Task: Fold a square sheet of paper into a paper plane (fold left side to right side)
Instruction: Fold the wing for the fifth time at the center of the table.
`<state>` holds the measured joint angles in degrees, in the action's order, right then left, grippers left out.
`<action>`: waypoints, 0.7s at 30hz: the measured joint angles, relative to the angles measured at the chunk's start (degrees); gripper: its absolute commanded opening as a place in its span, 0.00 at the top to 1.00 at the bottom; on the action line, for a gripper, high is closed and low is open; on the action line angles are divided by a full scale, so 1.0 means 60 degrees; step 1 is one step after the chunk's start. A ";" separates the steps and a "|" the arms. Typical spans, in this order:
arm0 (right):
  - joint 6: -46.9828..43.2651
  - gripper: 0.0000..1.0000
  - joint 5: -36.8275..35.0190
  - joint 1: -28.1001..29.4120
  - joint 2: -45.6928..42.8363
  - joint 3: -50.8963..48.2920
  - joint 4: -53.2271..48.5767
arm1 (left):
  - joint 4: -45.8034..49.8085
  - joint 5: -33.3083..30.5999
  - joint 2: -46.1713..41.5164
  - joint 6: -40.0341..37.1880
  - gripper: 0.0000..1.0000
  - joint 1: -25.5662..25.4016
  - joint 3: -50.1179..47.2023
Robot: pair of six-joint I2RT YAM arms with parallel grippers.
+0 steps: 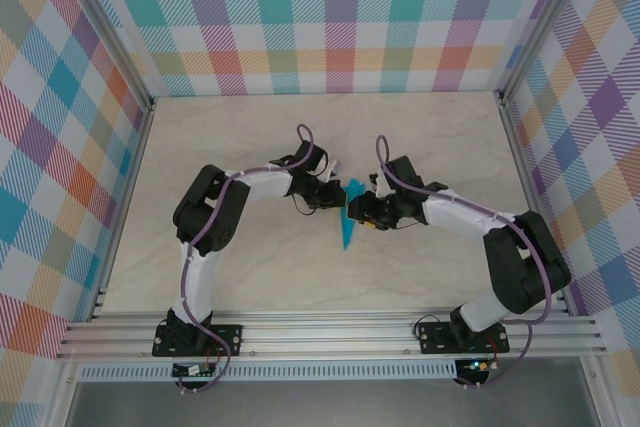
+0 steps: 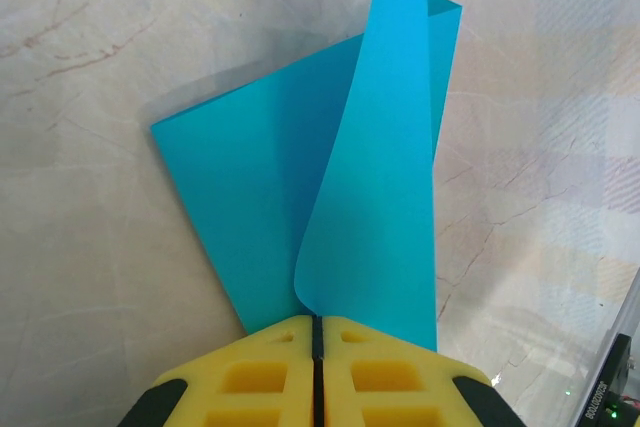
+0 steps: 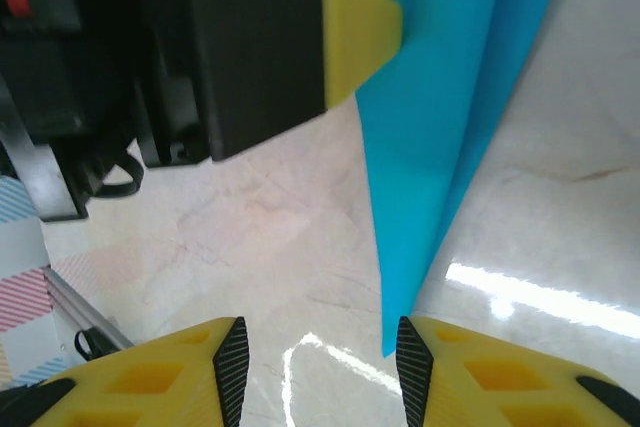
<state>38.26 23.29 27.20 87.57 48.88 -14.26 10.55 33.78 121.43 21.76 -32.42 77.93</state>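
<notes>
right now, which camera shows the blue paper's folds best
The left wrist view: the paper lies large and sharp, one flap curling up from the shut left claw. The top view gives a small, distant blue sliver; the right wrist view, a narrow strip.

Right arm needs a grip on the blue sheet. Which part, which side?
Probably the raised flap of the sheet, at its far end. It curls up off the rest of the paper, leaving room for the jaws. Come from the side opposite the left gripper, whose jaws are shut on the left edge.
</notes>
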 measured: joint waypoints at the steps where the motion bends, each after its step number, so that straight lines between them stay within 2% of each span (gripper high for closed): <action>1: -0.0004 0.56 -0.0018 -0.0160 0.0007 -0.0004 -0.0007 | -0.0004 0.0025 0.0000 0.0000 0.91 0.0000 0.0004; 6: 0.0084 0.57 -0.0058 -0.1177 0.0299 0.0142 0.0135 | -0.0015 0.0087 0.0000 -0.0029 0.91 0.0000 0.0004; 8: 0.0160 0.54 -0.0058 -0.1439 0.0794 0.0503 0.0215 | -0.0015 0.0124 0.0000 -0.0029 0.91 0.0000 0.0000; 10: 0.0280 0.46 0.0000 -0.1472 0.1384 0.0984 0.0342 | -0.0015 0.0131 0.0000 -0.0029 0.91 0.0000 0.0004; 21: 0.1166 0.45 0.0492 -0.1464 0.3264 0.2422 0.1158 | -0.0015 0.0197 0.0000 -0.0029 0.91 0.0000 0.0000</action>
<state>45.25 26.24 18.41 107.15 63.42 -7.31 10.46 34.96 121.43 21.58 -32.42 77.93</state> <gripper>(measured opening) 0.552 0.091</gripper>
